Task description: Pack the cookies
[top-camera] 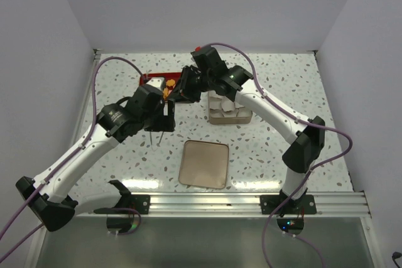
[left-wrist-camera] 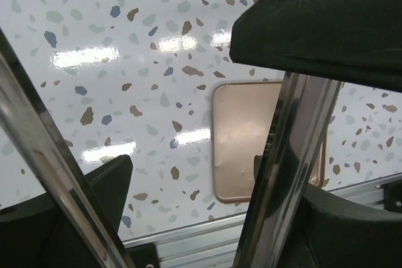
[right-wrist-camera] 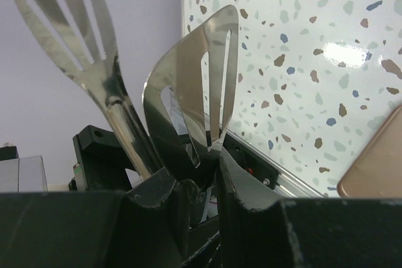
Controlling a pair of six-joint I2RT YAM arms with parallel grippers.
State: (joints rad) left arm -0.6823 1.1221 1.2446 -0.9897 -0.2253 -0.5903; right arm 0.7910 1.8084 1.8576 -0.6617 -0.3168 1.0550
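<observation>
A few orange cookies (top-camera: 166, 90) show on a red tray (top-camera: 149, 78) at the back left; the grippers hide the rest of the tray. My left gripper (top-camera: 163, 110) is just in front of the tray. In its wrist view the left gripper (left-wrist-camera: 213, 183) holds the two shiny arms of metal tongs (left-wrist-camera: 286, 155) between its fingers. My right gripper (top-camera: 183, 89) is over the tray's right end. In its wrist view the tongs' slotted blades (right-wrist-camera: 195, 73) rise from the right gripper (right-wrist-camera: 202, 164), one blade's neck pinched between the nearly closed fingers.
An open box of white paper cups (top-camera: 229, 108) stands right of the tray, under the right arm. A tan flat lid (top-camera: 204, 163) lies near the front middle and also shows in the left wrist view (left-wrist-camera: 248, 136). The aluminium rail (top-camera: 251, 202) runs along the front edge.
</observation>
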